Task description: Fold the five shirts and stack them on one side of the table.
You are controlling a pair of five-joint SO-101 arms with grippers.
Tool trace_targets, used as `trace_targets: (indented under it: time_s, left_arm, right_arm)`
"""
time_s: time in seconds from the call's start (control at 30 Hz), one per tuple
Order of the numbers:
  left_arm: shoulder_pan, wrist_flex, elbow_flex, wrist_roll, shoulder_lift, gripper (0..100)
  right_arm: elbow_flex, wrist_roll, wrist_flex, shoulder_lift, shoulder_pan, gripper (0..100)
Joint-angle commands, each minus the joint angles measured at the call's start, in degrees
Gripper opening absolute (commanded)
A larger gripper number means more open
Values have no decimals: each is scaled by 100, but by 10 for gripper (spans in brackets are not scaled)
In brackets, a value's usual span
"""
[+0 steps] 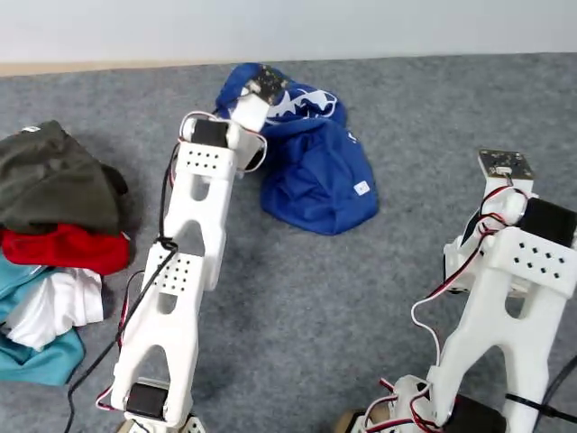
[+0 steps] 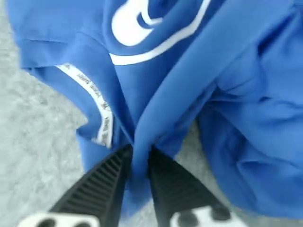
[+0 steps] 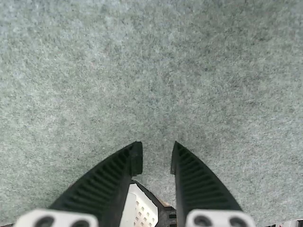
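Note:
A crumpled blue shirt [image 1: 315,171] with a white print lies at the back middle of the grey felt table [image 1: 343,298]. My left gripper [image 2: 139,153] is shut on a raised fold of this blue shirt [image 2: 236,94], near its white-taped neckline. In the high view the left arm [image 1: 194,244] stretches from the front edge up to the shirt's left side. My right gripper [image 3: 156,151] hangs open over bare felt with nothing between its fingers. The right arm [image 1: 518,262] stands at the front right, apart from the shirt.
At the table's left edge a pile holds a dark olive shirt [image 1: 54,176] on top, then a red one [image 1: 63,248], a white one [image 1: 54,307] and a teal one [image 1: 36,356]. Bare felt lies between the two arms.

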Motion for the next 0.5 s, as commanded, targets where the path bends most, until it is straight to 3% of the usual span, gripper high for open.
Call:
trace_targets:
  time_s: [0.0, 0.27, 0.47]
  left_arm:
    - [132, 765, -1253, 220, -721, 5]
    - [897, 1081, -1200, 237, -2954, 5]
    - [1741, 1073, -1209, 220, -4158, 5]
  right_arm:
    - [-44, 44, 242, -277, 66, 111]
    - [-53, 44, 242, -277, 4, 110]
    - [-44, 44, 242, -277, -760, 110]
